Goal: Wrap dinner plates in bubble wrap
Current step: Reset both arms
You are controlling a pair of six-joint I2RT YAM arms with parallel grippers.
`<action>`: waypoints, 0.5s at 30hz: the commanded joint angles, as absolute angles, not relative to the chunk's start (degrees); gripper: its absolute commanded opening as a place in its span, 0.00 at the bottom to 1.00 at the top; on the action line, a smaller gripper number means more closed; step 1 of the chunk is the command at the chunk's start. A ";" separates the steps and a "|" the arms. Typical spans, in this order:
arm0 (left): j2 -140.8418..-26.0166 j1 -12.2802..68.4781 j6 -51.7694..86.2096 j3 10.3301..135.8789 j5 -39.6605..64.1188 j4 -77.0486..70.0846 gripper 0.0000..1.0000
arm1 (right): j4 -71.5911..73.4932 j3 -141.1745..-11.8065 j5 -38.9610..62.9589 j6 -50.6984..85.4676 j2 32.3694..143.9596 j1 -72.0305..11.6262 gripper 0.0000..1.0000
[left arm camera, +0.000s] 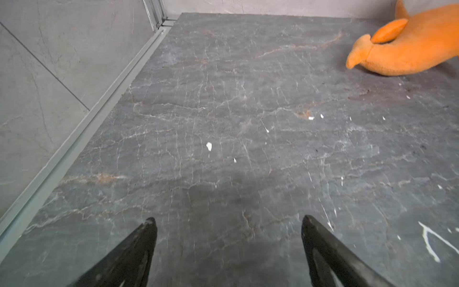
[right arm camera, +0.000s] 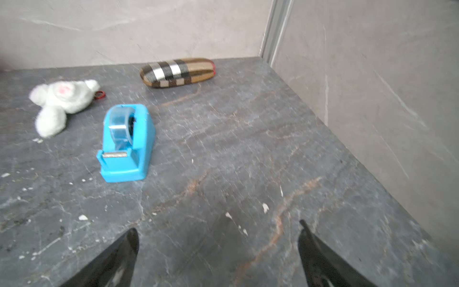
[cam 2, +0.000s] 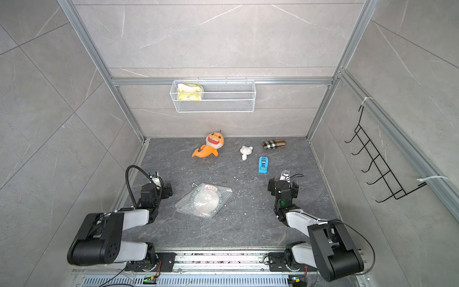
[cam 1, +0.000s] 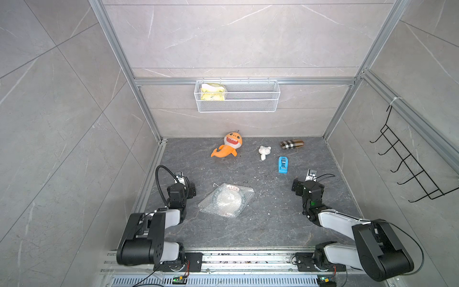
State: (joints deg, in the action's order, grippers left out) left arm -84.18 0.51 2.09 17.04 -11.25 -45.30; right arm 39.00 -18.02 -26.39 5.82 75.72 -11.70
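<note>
Dinner plate lies flat near the middle of the table, bundled inside the bubble wrap. The sheet is folded over it, so the dark rim shows only as a faint ring through the plastic. Both arms stand off to either side, well apart from the bundle. The left claw is spread wide with nothing but bare stone between its tips, and the right claw is just as wide and just as empty.

To my eye the folding is done and this is the let-go-and-check step. To do it well, the claws should stay high and wide while clearing off, so no fingertip catches a loose corner and drags a flap open. The folds also need watching: crinkly plastic like this tends to spring back. If a flap lifts, I would press it flat with one claw while the other deals with the seam. The blue tape dispenser sits near the right claw and looks the natural thing for sealing.

Both top views show the bundle, its creases and a pinkish patch at its far edge that I cannot identify. Neither wrist view shows plate or wrap at all. The left wrist view offers only table and the tail of the orange shark plush. The right wrist view gives the dispenser, a white plush toy and a plaid glasses case. The wrist views alone show the gaps between the claw tips, which the arm housings hide from above.
</note>
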 commanded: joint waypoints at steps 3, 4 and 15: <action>-86.69 -2.81 2.06 20.08 -7.59 -50.96 1.00 | 57.84 -15.27 -16.43 0.53 84.67 -9.84 1.00; -85.58 -2.82 2.20 20.69 -7.48 -47.35 1.00 | 61.26 -15.32 -15.83 -0.14 87.09 -9.84 1.00; -85.95 -2.72 1.93 20.30 -8.12 -48.93 1.00 | 52.89 -19.60 -12.81 1.16 87.28 -7.48 1.00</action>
